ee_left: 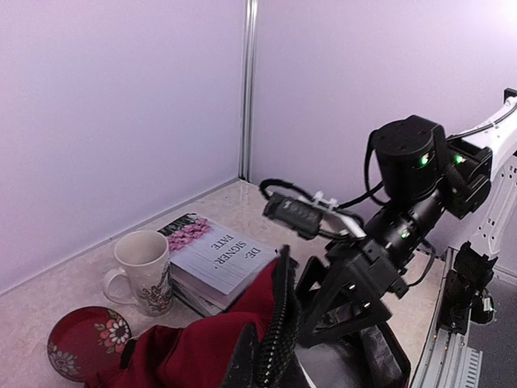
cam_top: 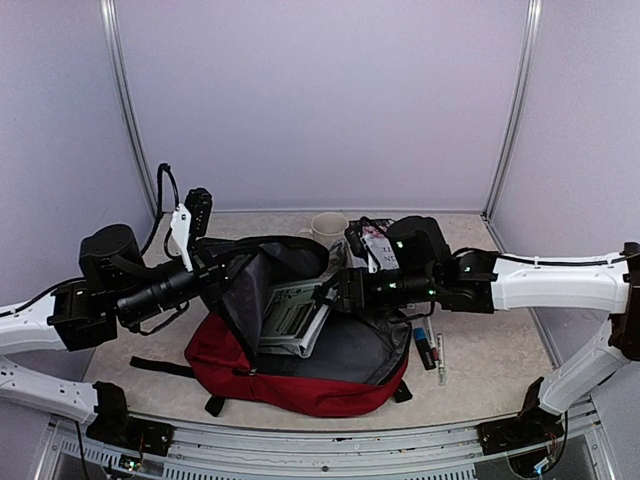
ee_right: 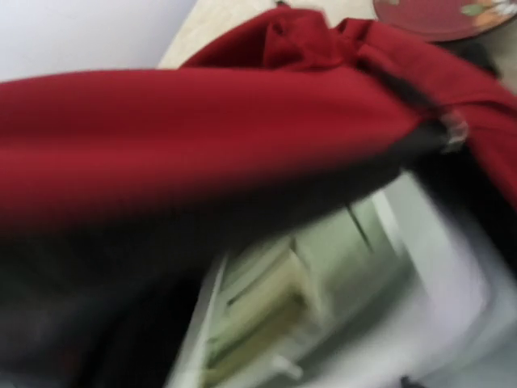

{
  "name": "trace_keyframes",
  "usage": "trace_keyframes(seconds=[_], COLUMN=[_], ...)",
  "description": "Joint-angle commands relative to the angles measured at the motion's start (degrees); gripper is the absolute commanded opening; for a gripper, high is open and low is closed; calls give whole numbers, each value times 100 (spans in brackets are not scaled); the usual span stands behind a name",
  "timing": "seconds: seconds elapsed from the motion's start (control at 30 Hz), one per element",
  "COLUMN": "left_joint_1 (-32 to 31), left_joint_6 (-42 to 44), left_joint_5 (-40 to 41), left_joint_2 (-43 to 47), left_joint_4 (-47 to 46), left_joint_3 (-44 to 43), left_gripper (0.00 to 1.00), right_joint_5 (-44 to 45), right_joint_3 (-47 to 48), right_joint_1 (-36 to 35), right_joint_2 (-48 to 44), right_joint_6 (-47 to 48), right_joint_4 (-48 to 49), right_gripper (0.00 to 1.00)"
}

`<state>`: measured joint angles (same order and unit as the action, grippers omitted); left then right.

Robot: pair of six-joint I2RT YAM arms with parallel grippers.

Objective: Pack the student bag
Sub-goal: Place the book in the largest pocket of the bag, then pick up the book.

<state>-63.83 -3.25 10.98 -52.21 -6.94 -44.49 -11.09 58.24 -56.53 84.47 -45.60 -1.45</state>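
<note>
- The student bag [cam_top: 300, 385] is laid mid-table, mouth upward.
- Its zipper rim is pinched by the closed left gripper [cam_top: 220, 270], so the mouth is held wide.
- A grey book [cam_top: 290, 315] is lodged half inside; the right gripper [cam_top: 335, 288] is poised beside it, jaws parted, nothing gripped.

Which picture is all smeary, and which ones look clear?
Right wrist view: smeared with blur, the red backpack fills it, and the pale thing inside is fuzzy. Left wrist view: sharp on the mug and book. Top view: clear, soft even light, no glare.
</note>
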Motion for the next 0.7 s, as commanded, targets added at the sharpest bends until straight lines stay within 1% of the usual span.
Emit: trace_keyframes(seconds=[0.0, 0.1, 0.17, 0.23, 0.3, 0.33, 0.37, 0.43, 0.53, 0.6, 0.67], left_joint_1=[222, 356, 384, 390, 389, 389, 391, 397, 398, 398, 398], left_joint_6=[-89, -76, -55, -33, -27, -23, -19, -10, -1, 7, 24], left_joint_5=[228, 216, 175, 122, 54, 33, 9, -22, -9, -12, -11], left_joint_2=[392, 404, 377, 338, 294, 272, 246, 191, 118, 69, 26], left_joint_4=[100, 269, 289, 289, 285, 267, 252, 265, 311, 324, 348], left_joint_3=[150, 130, 117, 93, 74, 75, 72, 41, -38, -63, -91], left_gripper=[0, 0, 0, 0, 0, 0, 0, 0, 0, 0, 0], right_joint_5=[170, -286, -428, -311, -368, -488, -634, -767, -673, -1029, -1436], right_joint_3=[223, 285, 335, 338, 251, 116, -12, -223, -308, -313, -244], right_joint_1=[56, 332, 664, 1123, 1815, 2377, 2787, 3391, 3983, 4277, 4424], right_joint_2=[-792, -1141, -1349, -1508, -1562, -1547, -1510, -1295, -702, -204, 284], right_joint_6=[1020, 1150, 1179, 1189, 1203, 1183, 1139, 1015, 898, 897, 970], right_joint_4=[-1558, -1946, -2156, -2388, -2457, -2371, -2173, -1719, -1209, -789, -460], right_gripper=[76, 87, 89, 93, 96, 98, 100, 100, 100, 100, 100])
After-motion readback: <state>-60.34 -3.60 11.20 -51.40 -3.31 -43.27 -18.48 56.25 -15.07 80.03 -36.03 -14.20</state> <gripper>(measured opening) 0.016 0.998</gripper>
